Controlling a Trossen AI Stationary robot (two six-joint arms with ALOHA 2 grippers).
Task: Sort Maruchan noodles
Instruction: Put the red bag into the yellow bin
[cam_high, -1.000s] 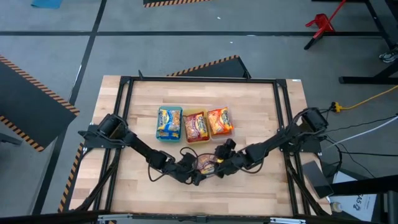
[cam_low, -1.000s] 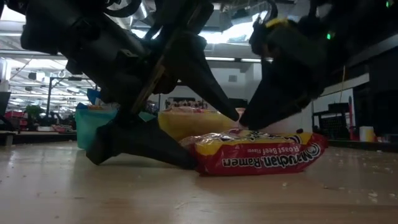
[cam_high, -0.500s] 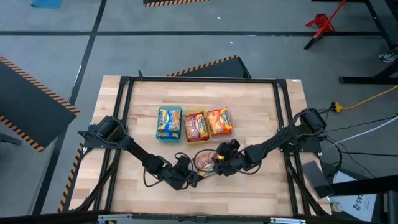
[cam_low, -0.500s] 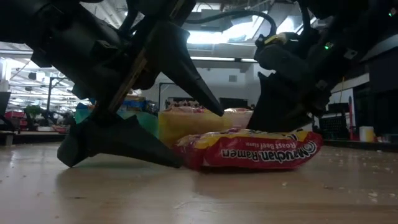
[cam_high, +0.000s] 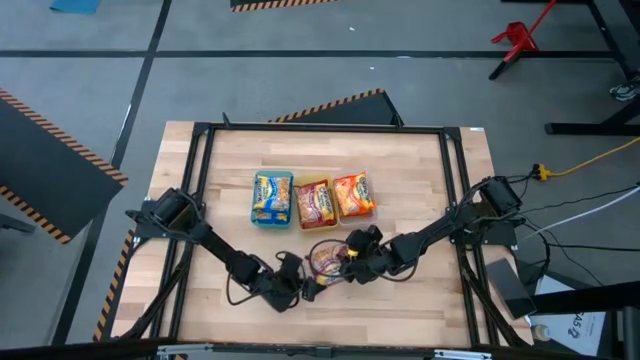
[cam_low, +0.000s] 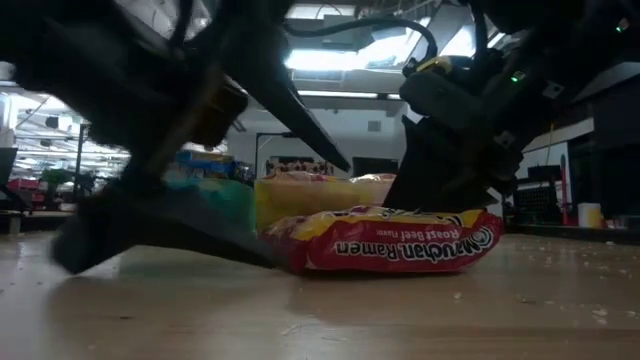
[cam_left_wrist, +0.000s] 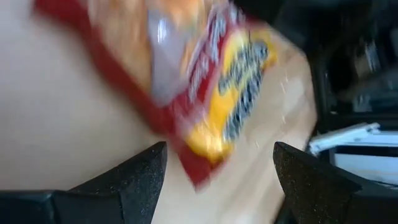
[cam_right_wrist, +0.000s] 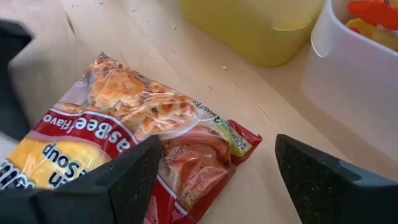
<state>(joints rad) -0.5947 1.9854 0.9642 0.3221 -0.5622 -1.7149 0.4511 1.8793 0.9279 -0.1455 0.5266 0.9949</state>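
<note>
A red Maruchan noodles packet (cam_high: 327, 259) lies flat on the wooden table, near the middle. My left gripper (cam_high: 303, 287) stands open at its near-left end; a corner of the packet (cam_left_wrist: 199, 155) shows between its fingers. My right gripper (cam_high: 350, 268) stands open at the packet's right side, slanting down over it (cam_right_wrist: 143, 137). At the far side, a blue-yellow packet (cam_high: 272, 198), a red packet (cam_high: 315, 203) and an orange packet (cam_high: 353, 195) each lie in a tray. My left gripper's lower finger (cam_low: 200, 235) reaches the packet's left end (cam_low: 275, 250) along the table, but blur hides whether they touch. My right gripper has one finger (cam_right_wrist: 124, 180) over the packet's edge (cam_right_wrist: 168, 162); whether it touches, I cannot tell.
A yellow tray (cam_right_wrist: 261, 25) and a clear tray (cam_right_wrist: 367, 56) stand close beyond the loose packet. A black frame (cam_high: 200, 180) runs round the table's edges. Bare wood lies left and right of the trays.
My left gripper has drawn toward the table's near-left edge and rolled about its own line. My right gripper has sunk toward the packet and rolled too. The red packet has slid a little toward the table's left edge, still flat.
</note>
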